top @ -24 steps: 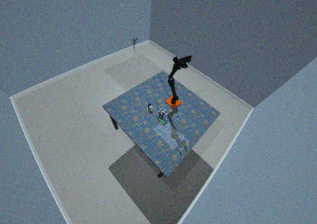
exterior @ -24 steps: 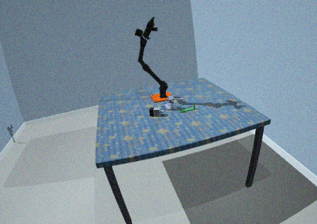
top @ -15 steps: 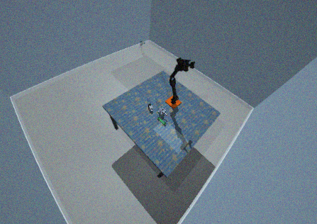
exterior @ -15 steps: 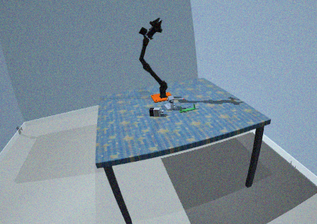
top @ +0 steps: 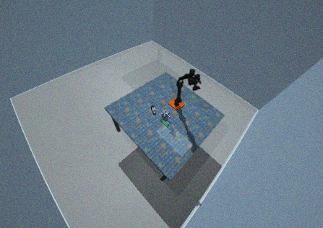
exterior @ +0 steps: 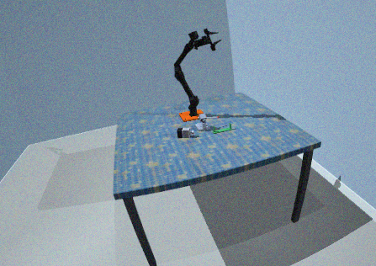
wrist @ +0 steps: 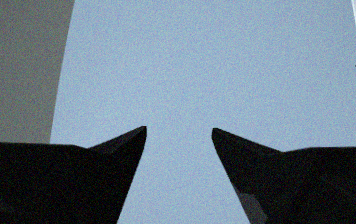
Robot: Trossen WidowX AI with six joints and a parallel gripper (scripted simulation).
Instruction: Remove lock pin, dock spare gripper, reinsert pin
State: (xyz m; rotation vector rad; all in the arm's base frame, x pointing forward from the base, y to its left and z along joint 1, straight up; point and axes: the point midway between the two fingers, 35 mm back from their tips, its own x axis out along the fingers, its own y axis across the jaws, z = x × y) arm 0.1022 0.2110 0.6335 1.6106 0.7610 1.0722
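My gripper is open and empty, held high above the table and touching nothing. The mount is a small pale grey piece standing on the table near the arm's base. The spare gripper, grey with a black end, lies on the table a little apart from the mount. A thin piece with a reddish tint sticks out sideways at the mount's top in the exterior view. It is too small to tell whether it is the lock pin, or how it sits in the socket.
The arm stands on an orange base plate. A green piece lies beside the mount. The blue patterned table carries them all. The wrist view shows only room surfaces beyond the fingers.
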